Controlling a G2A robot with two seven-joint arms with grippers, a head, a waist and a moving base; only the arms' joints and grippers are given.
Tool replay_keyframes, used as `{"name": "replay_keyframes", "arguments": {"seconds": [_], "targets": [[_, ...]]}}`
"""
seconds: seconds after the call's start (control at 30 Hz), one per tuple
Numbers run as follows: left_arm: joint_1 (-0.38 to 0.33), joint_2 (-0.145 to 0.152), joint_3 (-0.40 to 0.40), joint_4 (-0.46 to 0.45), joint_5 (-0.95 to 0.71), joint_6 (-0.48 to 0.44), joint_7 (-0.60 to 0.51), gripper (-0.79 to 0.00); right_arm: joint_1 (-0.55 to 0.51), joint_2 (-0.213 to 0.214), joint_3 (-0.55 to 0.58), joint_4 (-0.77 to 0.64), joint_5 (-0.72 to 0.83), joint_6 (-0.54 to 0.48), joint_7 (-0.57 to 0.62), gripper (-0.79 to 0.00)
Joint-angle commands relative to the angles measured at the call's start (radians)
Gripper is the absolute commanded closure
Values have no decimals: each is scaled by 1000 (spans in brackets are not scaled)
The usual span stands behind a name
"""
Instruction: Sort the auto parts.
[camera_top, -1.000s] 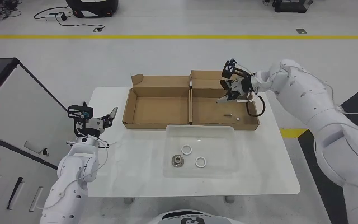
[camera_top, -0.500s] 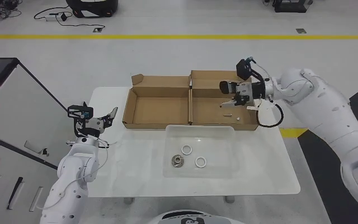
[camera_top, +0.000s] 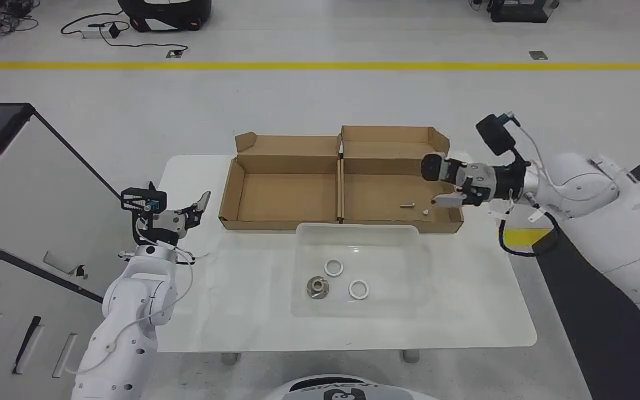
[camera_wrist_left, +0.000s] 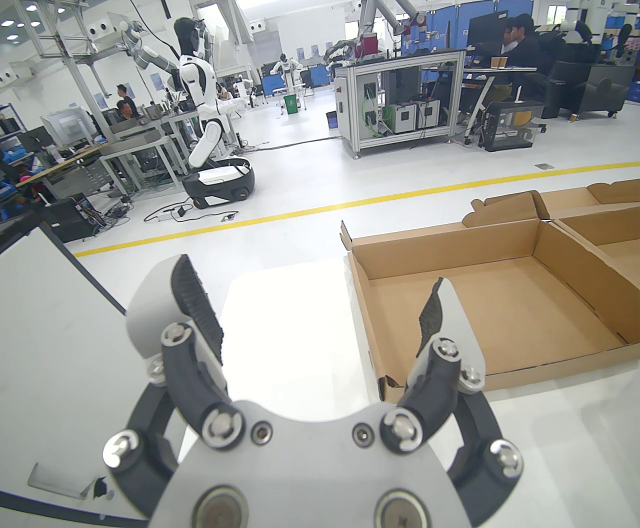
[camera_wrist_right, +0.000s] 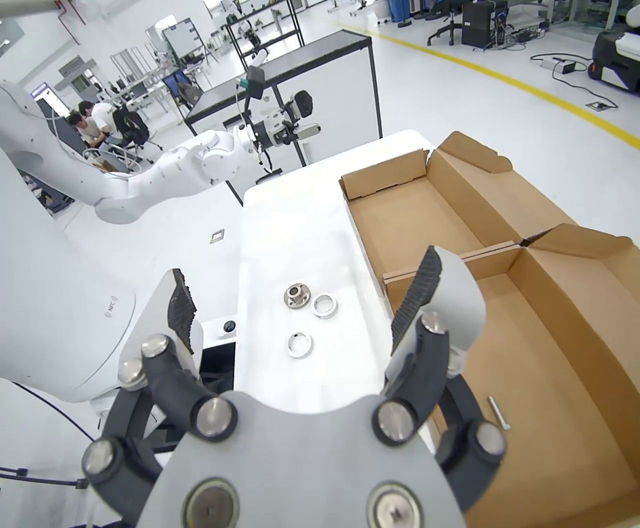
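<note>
Auto parts, a small flanged steel hub and two thin silvery metal rings, lie in the shallow clear plastic tray (hard, light, probably slick: pinch across a rim), the right pincer just beyond it and the left pincer well beside it both gaping empty.

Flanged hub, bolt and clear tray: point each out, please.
flanged hub (camera_wrist_right: 296, 295), right wrist view, its top face.
bolt (camera_wrist_right: 498, 412), right wrist view, middle of shank.
clear tray (camera_top: 388, 264), top view, bare floor.
</note>
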Motion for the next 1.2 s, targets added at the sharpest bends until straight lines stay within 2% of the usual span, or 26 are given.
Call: {"name": "replay_keyframes", "arguments": {"seconds": [0.0, 0.27, 0.57, 1.17], "targets": [[0, 0, 0, 0, 0, 0, 0, -785, -37, 16, 38, -13, 17, 0, 0, -785], [0, 0, 0, 0, 0, 0, 0, -785, -207, 75, 202, -66, 66, 0, 0, -785], [0, 0, 0, 0, 0, 0, 0, -785, -388, 107, 386, -89, 144, 0, 0, -785], [0, 0, 0, 0, 0, 0, 0, -785, -388, 107, 386, -89, 144, 0, 0, -785]]}}
